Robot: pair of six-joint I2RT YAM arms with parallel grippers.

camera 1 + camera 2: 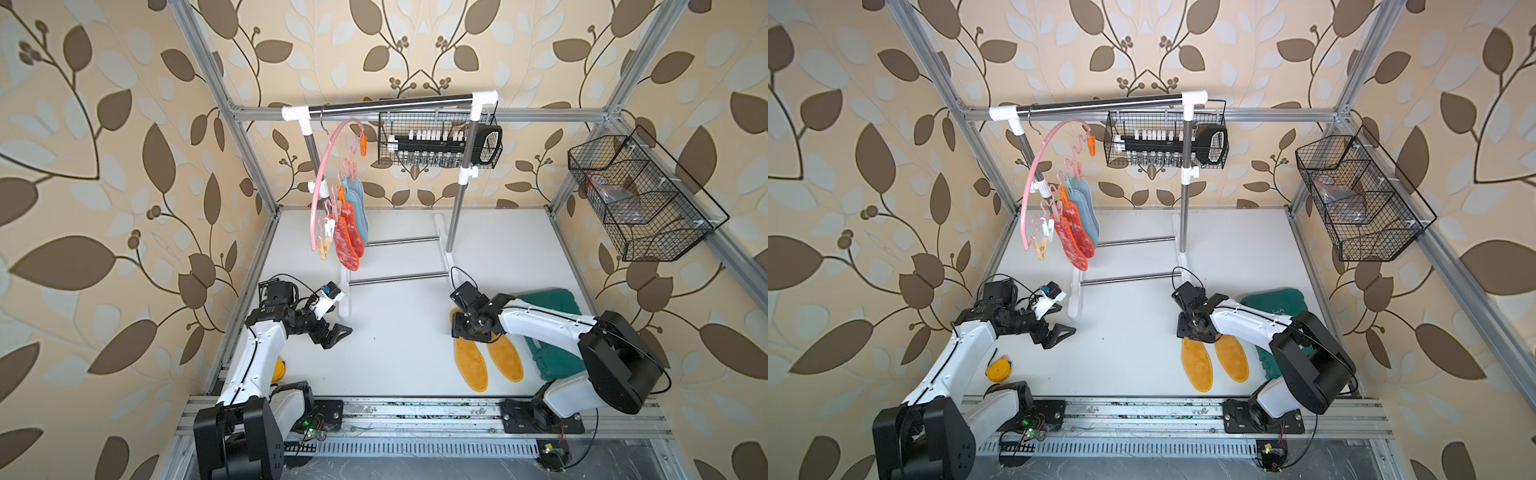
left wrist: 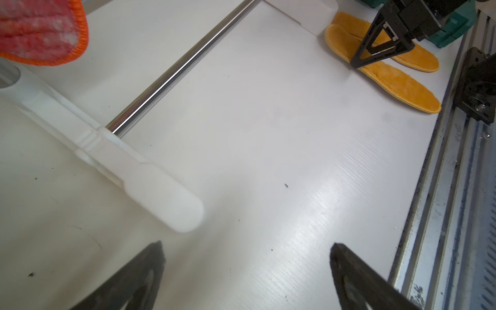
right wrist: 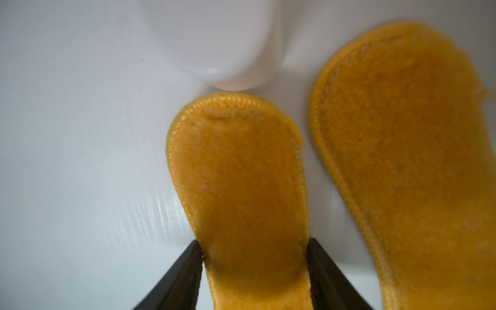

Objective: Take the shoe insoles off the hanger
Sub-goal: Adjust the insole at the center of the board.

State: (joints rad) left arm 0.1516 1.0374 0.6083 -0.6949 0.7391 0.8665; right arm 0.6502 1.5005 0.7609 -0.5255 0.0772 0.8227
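The pink hanger hangs by its hook from the steel rack's top bar. Clipped to it are two red-and-white insoles and two grey-blue insoles. A red one's tip shows in the left wrist view. Two orange-yellow insoles lie side by side on the table. My right gripper points down, both jaws pressed against the edges of the left-hand one. My left gripper hovers open and empty over bare table.
The rack's white foot and low steel rails lie between the arms. A dark green case sits under the right arm. Wire baskets hang at the back and right wall. A yellow tape measure lies by the left arm.
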